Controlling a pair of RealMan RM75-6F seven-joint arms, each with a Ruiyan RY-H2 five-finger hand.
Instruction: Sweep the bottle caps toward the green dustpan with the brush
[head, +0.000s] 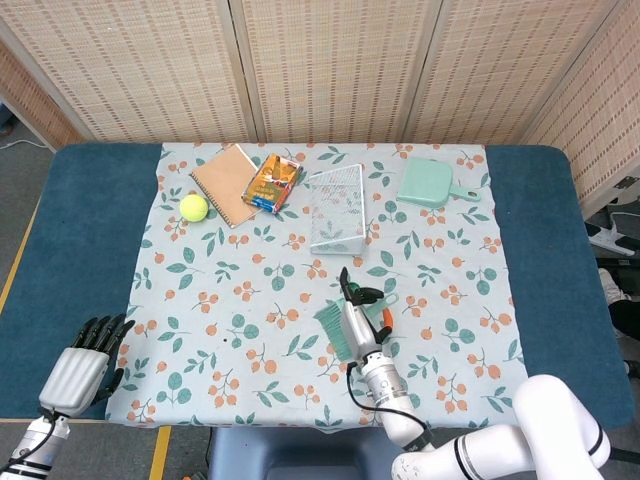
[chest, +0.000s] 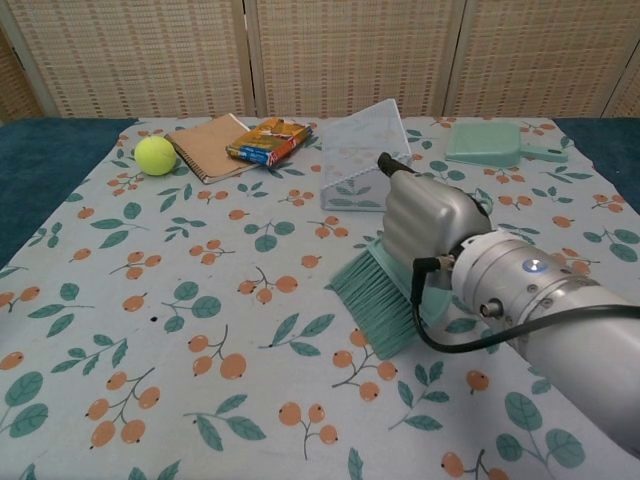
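Observation:
My right hand (head: 355, 322) grips the teal brush (head: 332, 331) low over the flowered cloth, near the front middle. In the chest view the same right hand (chest: 432, 228) stands above the brush's bristles (chest: 374, 298), which reach down to the cloth. A green bottle cap (head: 366, 297) and an orange one (head: 386, 318) peek out at the hand's far and right sides; the chest view hides both. The green dustpan (head: 428, 183) lies flat at the back right, far from the brush, and shows as the dustpan (chest: 487, 143) in the chest view. My left hand (head: 85, 362) hovers open off the cloth's front left corner.
A tipped wire basket (head: 337, 210) lies between the brush and the back edge. At the back left lie a snack packet (head: 272, 181), a brown notebook (head: 227, 184) and a tennis ball (head: 194, 207). The cloth (head: 230, 300) covers a blue table.

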